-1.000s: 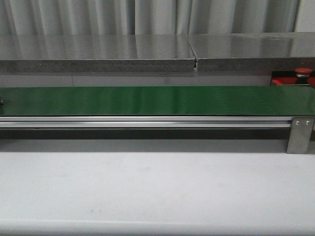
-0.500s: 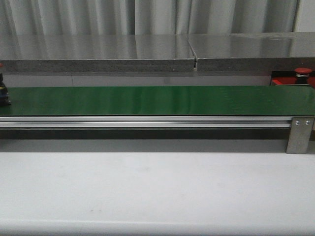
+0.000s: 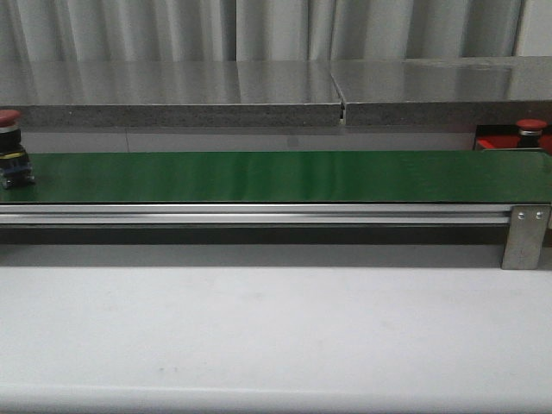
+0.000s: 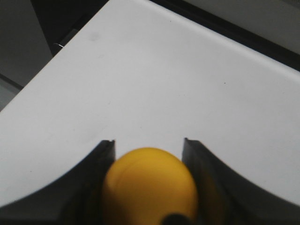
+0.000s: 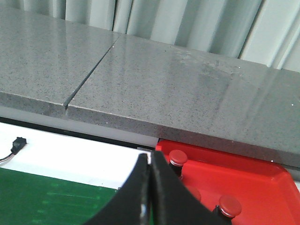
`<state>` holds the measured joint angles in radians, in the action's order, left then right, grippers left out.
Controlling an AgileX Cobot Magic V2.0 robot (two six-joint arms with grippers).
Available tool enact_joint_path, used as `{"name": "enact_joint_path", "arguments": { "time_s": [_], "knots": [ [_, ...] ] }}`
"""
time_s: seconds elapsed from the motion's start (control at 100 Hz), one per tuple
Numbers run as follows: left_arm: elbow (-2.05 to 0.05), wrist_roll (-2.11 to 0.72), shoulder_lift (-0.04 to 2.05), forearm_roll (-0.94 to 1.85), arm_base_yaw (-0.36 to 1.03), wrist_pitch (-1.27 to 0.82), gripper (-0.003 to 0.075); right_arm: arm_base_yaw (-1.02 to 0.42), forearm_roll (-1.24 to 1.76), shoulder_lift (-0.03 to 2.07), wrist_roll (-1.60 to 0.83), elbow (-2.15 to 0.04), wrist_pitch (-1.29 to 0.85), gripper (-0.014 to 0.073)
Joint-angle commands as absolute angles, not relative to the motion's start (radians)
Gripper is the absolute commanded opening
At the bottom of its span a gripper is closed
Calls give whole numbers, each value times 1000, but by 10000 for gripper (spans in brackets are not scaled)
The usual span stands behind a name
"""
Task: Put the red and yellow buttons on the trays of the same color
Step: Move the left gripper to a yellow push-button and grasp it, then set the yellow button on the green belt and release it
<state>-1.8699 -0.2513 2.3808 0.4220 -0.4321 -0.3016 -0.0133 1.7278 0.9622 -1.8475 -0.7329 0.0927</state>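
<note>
Left gripper (image 4: pixel 149 154) hangs over a plain white tabletop (image 4: pixel 154 79), its two dark fingers (image 4: pixel 101 161) closing on a glossy yellow dome-capped button (image 4: pixel 149 185) that fills the gap between them. No yellow tray shows in any view, so where this one goes cannot be told.

At the left end of the long green belt (image 3: pixel 276 176) stands a red-capped button on a dark blocky base (image 3: pixel 12 151). It looks small, rigid and light; the smooth cap would likely slip, so the squarer dark base seems the better place to pinch.

Further right, the right gripper (image 5: pixel 150 187) has its fingers pressed together with nothing between them, poised beside the belt's far end. Just beyond it lies the bright red low-rimmed tray (image 5: pixel 262 187), already holding several red buttons (image 5: pixel 178 158).

Behind the belt runs a speckled grey stone ledge (image 3: pixel 172 95) with pale curtains (image 3: pixel 259 26) above it.
</note>
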Motion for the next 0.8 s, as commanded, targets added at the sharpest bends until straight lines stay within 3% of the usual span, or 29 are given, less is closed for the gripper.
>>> {"name": "enact_joint_path", "arguments": {
  "time_s": [0.0, 0.04, 0.79],
  "knots": [
    [-1904, -248, 2311, 436, -434, -244, 62, -10, 1723, 944, -1854, -770, 79, -68],
    [-1904, -248, 2311, 436, -434, -252, -19, -10, 1723, 944, -1854, -770, 79, -68],
    [-1881, -248, 1914, 527, -414, -611, -20, -10, 1723, 944, -1854, -770, 79, -68]
  ]
}}
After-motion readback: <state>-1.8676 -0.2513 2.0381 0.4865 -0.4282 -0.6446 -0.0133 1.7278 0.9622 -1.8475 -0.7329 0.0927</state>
